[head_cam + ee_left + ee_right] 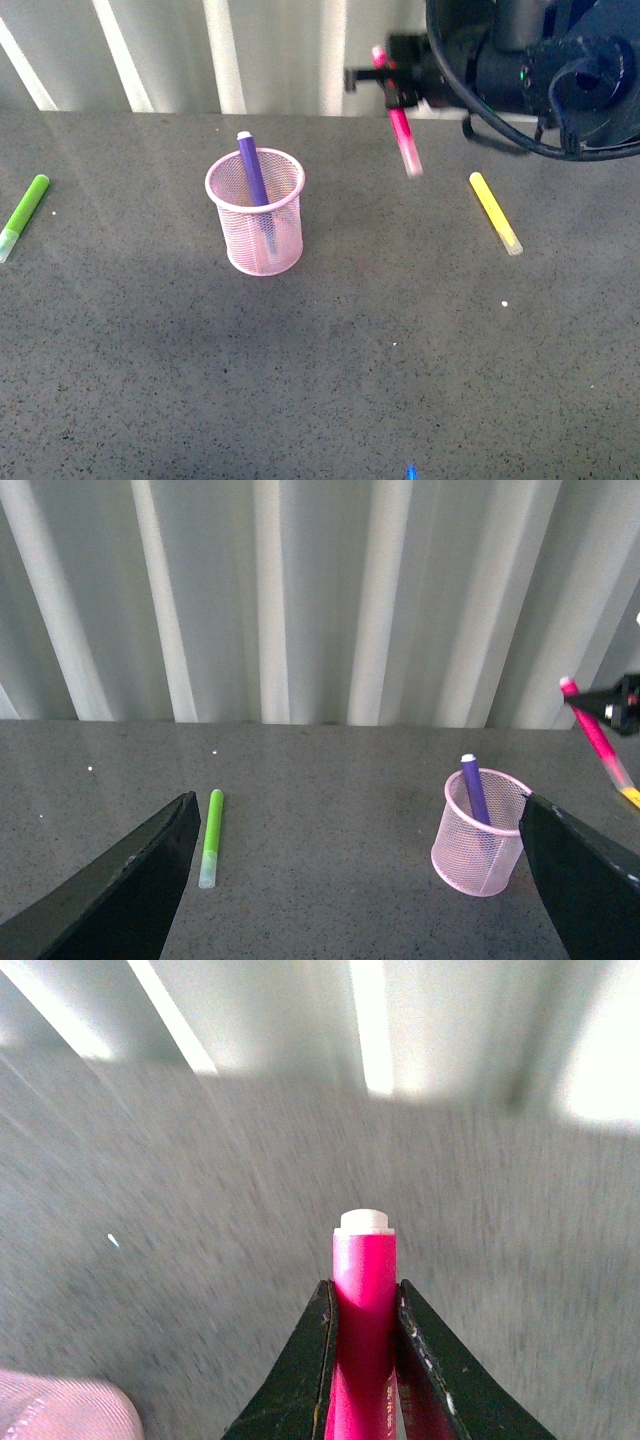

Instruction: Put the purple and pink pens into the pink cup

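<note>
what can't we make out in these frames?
- Front view: pink pen, lower end smeared by blur.
- Right wrist view: table blurred; pink cup cut to a corner by the frame edge; pen cut off just past the right gripper.
- Left wrist view: yellow marker, only a tip at the edge.
- Front view: blue speck at the bottom edge, too small to identify.

Green marker [24,215] and yellow marker [495,212] lie on table [320,380].

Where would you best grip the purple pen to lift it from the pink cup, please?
I would grip the purple pen by its top end, the only part clear of the pink cup, coming from above; the mesh wall shuts off its lower barrel from the sides.
</note>
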### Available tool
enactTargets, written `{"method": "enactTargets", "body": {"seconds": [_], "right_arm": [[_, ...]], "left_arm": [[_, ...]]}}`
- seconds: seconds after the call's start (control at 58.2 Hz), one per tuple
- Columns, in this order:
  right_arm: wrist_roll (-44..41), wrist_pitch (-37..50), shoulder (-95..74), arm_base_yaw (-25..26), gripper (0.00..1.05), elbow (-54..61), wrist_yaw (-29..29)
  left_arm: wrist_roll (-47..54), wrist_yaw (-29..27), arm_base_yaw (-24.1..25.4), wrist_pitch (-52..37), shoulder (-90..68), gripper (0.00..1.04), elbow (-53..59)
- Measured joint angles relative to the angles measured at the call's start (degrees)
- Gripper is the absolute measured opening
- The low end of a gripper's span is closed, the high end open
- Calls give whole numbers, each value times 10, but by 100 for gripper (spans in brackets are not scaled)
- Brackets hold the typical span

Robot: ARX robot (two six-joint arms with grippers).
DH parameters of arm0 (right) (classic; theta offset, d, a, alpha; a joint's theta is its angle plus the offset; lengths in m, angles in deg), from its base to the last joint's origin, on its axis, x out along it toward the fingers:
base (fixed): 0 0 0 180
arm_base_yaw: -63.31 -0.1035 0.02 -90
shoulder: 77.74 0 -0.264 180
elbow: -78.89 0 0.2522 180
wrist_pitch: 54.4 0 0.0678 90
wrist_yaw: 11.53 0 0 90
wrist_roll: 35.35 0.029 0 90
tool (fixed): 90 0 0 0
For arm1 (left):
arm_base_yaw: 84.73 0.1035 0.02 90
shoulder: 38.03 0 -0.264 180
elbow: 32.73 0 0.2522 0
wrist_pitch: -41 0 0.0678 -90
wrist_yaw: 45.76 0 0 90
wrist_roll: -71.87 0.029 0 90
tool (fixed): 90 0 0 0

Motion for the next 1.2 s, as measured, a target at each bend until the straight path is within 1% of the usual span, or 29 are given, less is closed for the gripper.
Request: {"method": "enactTargets", "body": {"seconds": [0.069, 0.103, 0.172, 0.258, 0.378, 0.687, 1.202], "right_arm": [[-46, 126, 30, -34, 12, 26, -22], [-54, 162, 34, -50, 12, 33, -28], [-57, 198, 31, -76, 12, 42, -34], [-46, 233, 7, -109, 12, 43, -25], [-36, 246, -30, -127, 12, 25, -7], [-24, 222, -73, -147, 12, -34, -16], [3, 214, -104, -145, 12, -50, -23]], "left_arm": [[0, 0, 0, 0, 0, 98, 0], [0, 0, 0, 0, 0, 98, 0], [0, 0, 0, 0, 0, 98, 0], [0, 0, 0, 0, 0, 98, 0], [0, 0, 0, 0, 0, 98, 0], [0, 0, 0, 0, 0, 98, 0], [0, 0, 0, 0, 0, 98, 0]]}}
